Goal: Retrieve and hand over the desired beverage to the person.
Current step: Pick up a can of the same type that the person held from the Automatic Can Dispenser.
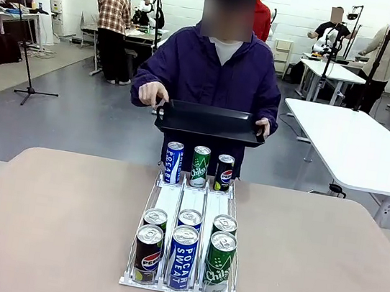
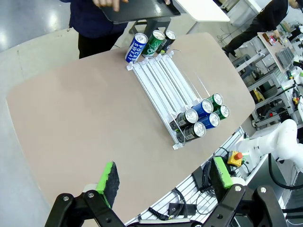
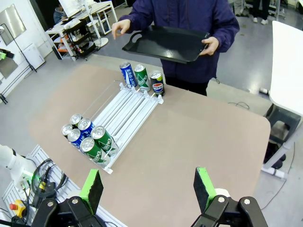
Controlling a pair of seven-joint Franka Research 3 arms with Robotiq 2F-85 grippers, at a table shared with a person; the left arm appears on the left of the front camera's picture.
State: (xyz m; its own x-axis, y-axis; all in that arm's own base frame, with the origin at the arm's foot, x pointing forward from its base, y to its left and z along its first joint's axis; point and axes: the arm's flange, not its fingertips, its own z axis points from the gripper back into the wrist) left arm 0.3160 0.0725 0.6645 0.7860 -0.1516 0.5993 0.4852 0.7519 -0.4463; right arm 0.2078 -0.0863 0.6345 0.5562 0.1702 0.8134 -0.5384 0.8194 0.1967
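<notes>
Nine cans stand in the white rack [image 1: 169,202] on the table [image 1: 45,227]. Six are bunched at its near end and three at its far end, by the person [image 1: 213,69], who holds a black tray [image 1: 209,122]. We cannot tell which drink is wanted.

Both pincers hang above the table with jaws spread wide and nothing between the pads. From the left pincer [image 2: 164,175], the near cluster lies ahead and well apart, toward the pad over the table edge. From the right pincer [image 3: 148,188], that cluster lies ahead of one pad and well below, and the three far cans sit much farther ahead.

In the nearest row stand a Pepsi can [image 1: 148,254], a Pocari Sweat can [image 1: 182,257] and a green can [image 1: 219,263]. We judge these slim cans stiff if full and moderately heavy, but thin-walled, smooth and easy to dent.

We would grip at mid-body with the pads on opposite sides and squeeze gently. Neighbours stand just beside each can, so the finger gaps are tight. The can behind may slide forward once a front one is lifted.
</notes>
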